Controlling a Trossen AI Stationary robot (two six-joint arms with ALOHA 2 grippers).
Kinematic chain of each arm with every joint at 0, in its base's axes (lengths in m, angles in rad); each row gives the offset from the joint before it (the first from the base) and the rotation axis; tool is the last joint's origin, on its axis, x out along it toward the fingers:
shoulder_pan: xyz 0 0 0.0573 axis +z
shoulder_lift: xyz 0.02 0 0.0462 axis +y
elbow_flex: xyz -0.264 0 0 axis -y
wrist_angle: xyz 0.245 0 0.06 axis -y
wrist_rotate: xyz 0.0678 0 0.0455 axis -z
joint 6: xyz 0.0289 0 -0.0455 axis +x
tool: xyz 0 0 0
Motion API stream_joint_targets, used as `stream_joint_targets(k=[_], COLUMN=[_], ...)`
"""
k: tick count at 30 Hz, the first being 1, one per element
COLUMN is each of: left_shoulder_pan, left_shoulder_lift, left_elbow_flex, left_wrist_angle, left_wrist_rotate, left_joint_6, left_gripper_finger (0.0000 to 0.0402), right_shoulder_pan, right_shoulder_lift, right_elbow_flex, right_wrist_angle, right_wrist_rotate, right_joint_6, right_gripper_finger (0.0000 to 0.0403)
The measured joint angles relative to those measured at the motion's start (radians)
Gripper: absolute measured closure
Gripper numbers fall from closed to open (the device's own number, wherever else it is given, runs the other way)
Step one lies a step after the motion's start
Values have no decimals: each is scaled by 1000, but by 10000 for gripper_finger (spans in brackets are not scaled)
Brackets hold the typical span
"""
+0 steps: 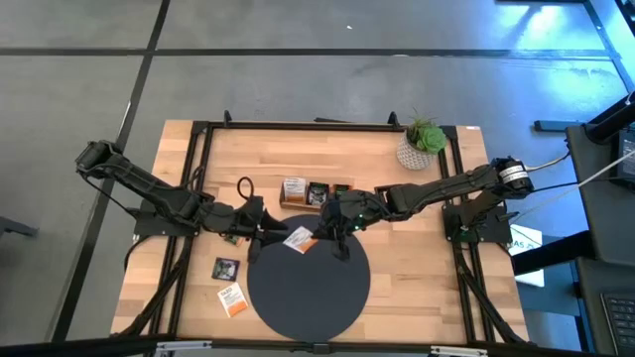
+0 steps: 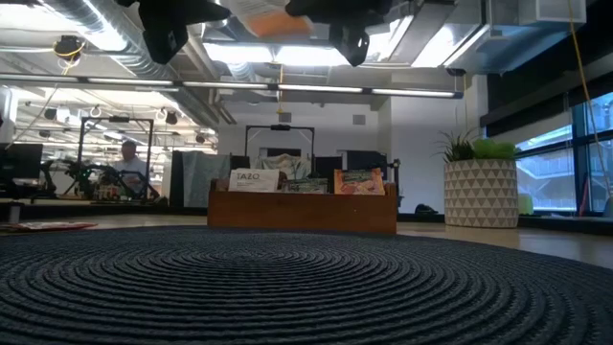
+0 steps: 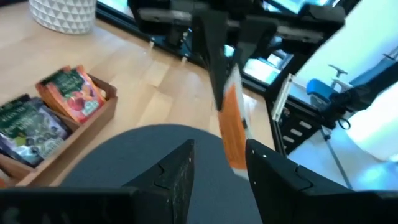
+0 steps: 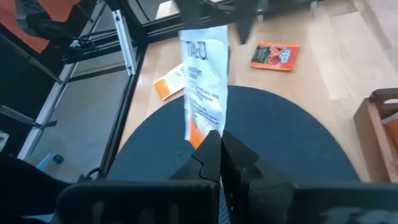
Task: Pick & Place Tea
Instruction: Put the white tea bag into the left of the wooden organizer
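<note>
We see the white-and-orange tea sachet (image 1: 299, 239) hanging in the air above the far edge of the dark round mat (image 1: 308, 293), pinched at one end between the closed fingers of the right gripper (image 4: 219, 144). Its long axis runs from that gripper out toward the left arm, so the free end points straight at the left gripper (image 3: 219, 158), whose jaws stand open with the sachet's white end just beyond the gap between them. Both grippers meet over the mat's far edge, the right coming in from the planter (image 1: 421, 144) side of the mat, the left from the opposite side. We judge this a hand-over in the air: the left gripper is the nearer free one and would need to advance along the sachet's axis before closing. Beyond the mat's far edge sits the wooden tray (image 1: 313, 194), already holding sachets upright; three more sachets (image 1: 227, 283) lie flat on the table beside the mat, on the left arm's side.
</note>
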Motion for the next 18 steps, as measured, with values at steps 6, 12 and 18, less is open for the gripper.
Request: stream_joint_targets(k=[6,12,18], left_shoulder_pan=[7,39,52], left_shoulder_lift=[0,0,14], left_elbow_flex=[0,0,0], left_wrist_angle=[55,108,96], left_wrist_rotate=[-16,4,44], left_joint_6=[0,-9,-37], left_gripper_finger=[263,263,263], right_shoulder_pan=[0,0,0], right_shoulder_lift=[0,0,0], right_elbow_flex=[0,0,0], right_wrist_angle=[-1,0,11], right_wrist_rotate=[-8,-13,-12], right_joint_6=[0,0,1], right_gripper_finger=[396,396,396])
